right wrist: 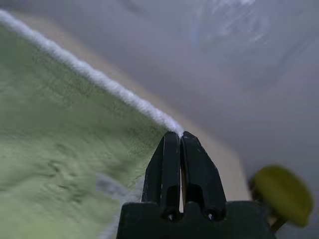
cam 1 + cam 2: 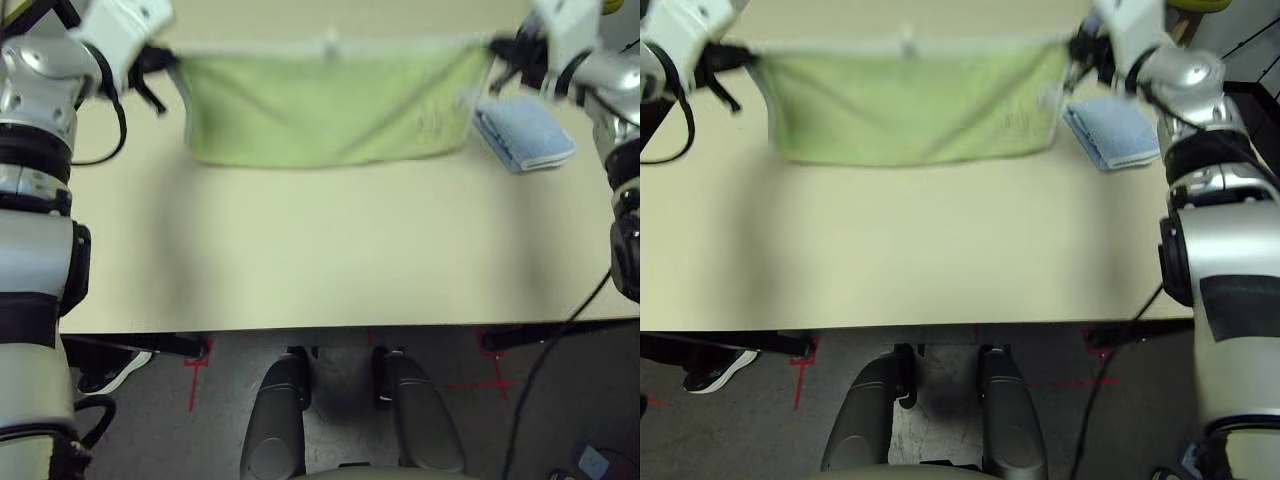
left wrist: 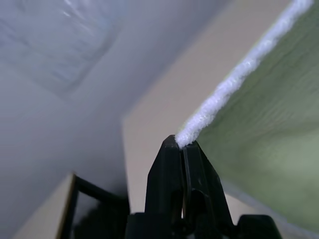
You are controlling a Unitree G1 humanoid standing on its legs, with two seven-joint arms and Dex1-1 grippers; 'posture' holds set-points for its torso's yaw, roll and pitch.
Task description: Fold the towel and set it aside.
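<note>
The light green towel (image 2: 330, 105) hangs stretched between my two grippers above the far half of the table, its white-edged top border taut and its lower edge resting on the tabletop. My left gripper (image 2: 165, 62) is shut on the towel's left top corner; in the left wrist view the black fingers (image 3: 182, 152) pinch the white edging (image 3: 234, 82). On the opposite side, my right gripper (image 2: 497, 50) is shut on the right top corner, and its fingers (image 1: 180, 144) clamp the white border (image 1: 99, 79) of the towel (image 1: 60, 149).
A smaller light blue folded cloth (image 2: 524, 133) lies on the table (image 2: 330, 250) just right of the towel, below my right gripper. A yellow-green round object (image 1: 281, 196) shows in the right wrist view. Cables hang near both arms.
</note>
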